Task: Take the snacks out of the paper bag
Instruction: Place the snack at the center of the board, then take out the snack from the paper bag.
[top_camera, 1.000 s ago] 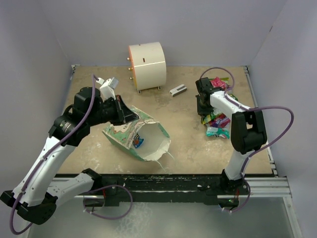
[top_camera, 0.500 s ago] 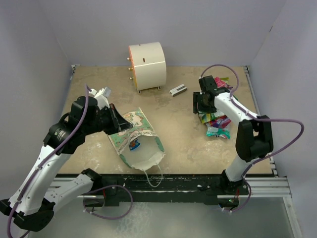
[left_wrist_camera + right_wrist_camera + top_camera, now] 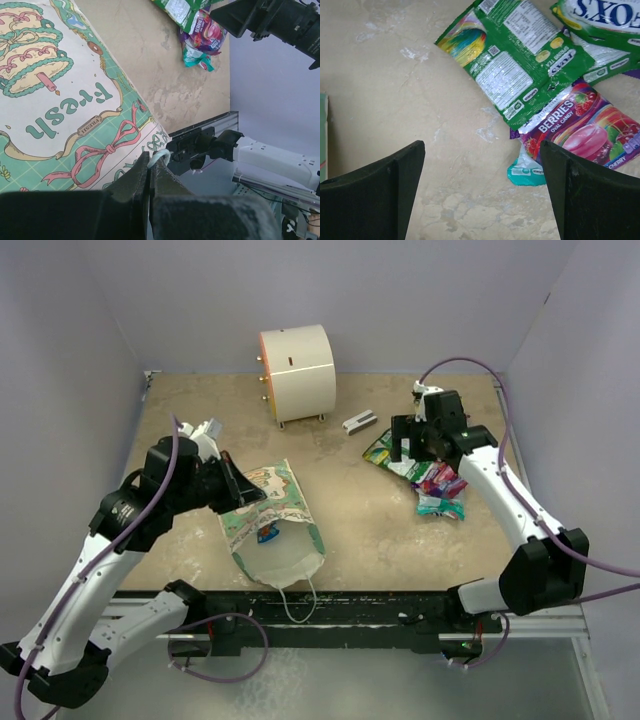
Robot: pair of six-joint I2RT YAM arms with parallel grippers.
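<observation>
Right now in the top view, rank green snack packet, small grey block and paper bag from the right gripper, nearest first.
1. green snack packet, at the fingertips of the right gripper, right side.
2. small grey block, behind and left of it.
3. paper bag, far left, near edge.

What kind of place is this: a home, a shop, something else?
Probably a robotics lab test cell: plain walls box in the table, the left arm and right arm are bolted to a rail at its edge, and a paper bag serves as a prop.
</observation>
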